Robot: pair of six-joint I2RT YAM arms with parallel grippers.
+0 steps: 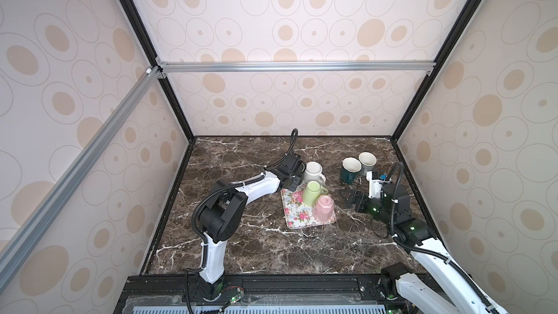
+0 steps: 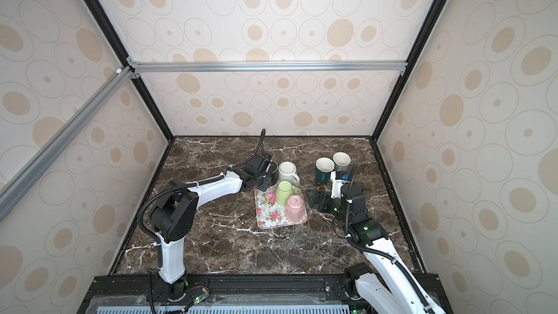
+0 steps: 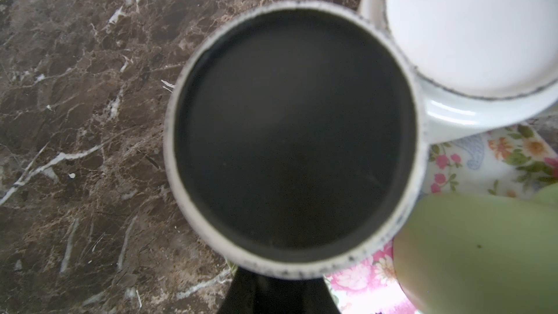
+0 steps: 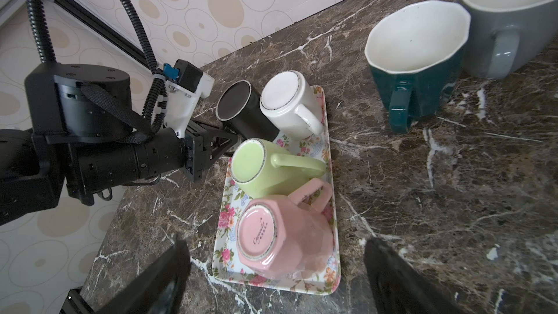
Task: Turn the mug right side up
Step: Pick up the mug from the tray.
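Nearest the base, the right gripper (image 1: pixel 351 199) hovers low over the marble table (image 1: pixel 241 243) with its fingers spread wide and nothing between them. It stands just beside the floral tray (image 1: pixel 294 217) and is idle.

On the tray, base up, stand the pink mug (image 1: pixel 323 209), the green mug (image 1: pixel 312 193) and, further back, the white mug (image 1: pixel 314 172).

The mug being worked is the black mug (image 4: pixel 241 107). It is inverted at the tray's far corner, next to the white mug and largely over bare marble. The left gripper (image 2: pixel 262 183) reaches it low on the side. In the left wrist view its fingers appear as one dark wedge below the mug's base — drawn nearly together. They are probably clamped on the handle, which the mug body hides. Whether the rim has left the surface cannot be told.

Beyond, well clear of the tray, a dark green mug (image 1: pixel 350 170) and a grey mug (image 1: pixel 367 161) stand mouth up, side by side.

Step in hand: grasp secured, inversion not yet undone. The next move calls for a lift clear of the white and green mugs, then a half-turn of the wrist — and a set-down on open marble.
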